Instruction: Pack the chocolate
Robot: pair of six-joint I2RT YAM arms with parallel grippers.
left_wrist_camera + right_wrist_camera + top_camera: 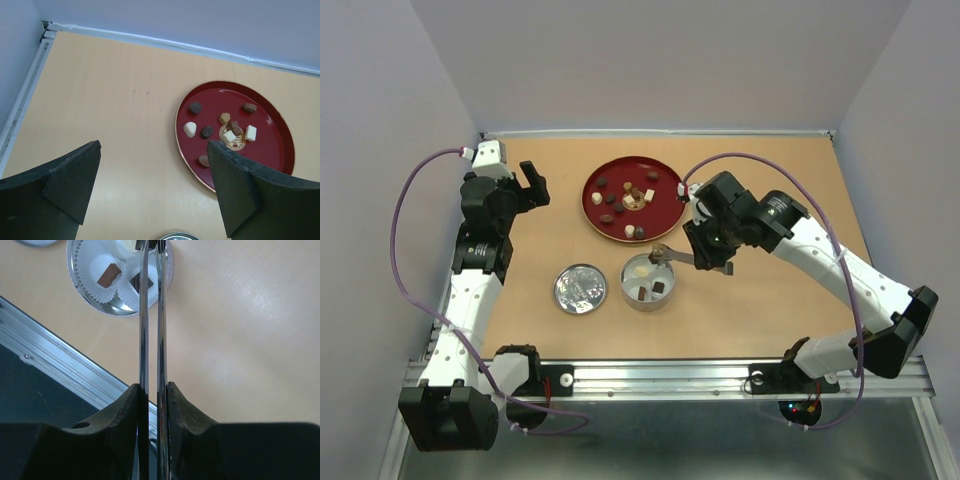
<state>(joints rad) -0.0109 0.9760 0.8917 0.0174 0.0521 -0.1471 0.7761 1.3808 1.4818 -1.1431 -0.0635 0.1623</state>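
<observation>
Several chocolate pieces point(634, 197), dark, brown and cream-white, lie on a red round plate point(665, 208) at the back middle. They also show in the left wrist view point(229, 131) on the plate point(270, 150). A round tin point(624, 284) with white paper cups holds a few pieces point(109, 275). My right gripper point(705, 257) is shut on long metal tongs point(151, 315), whose tips reach over the tin's point(112, 313) far rim. The tongs hold a chocolate piece. My left gripper point(533, 185) is open and empty, left of the plate.
The tin's silver lid point(580, 288) lies flat left of the tin; its edge shows in the left wrist view point(179, 236). An aluminium rail point(660, 375) runs along the table's near edge. Walls close the back and sides.
</observation>
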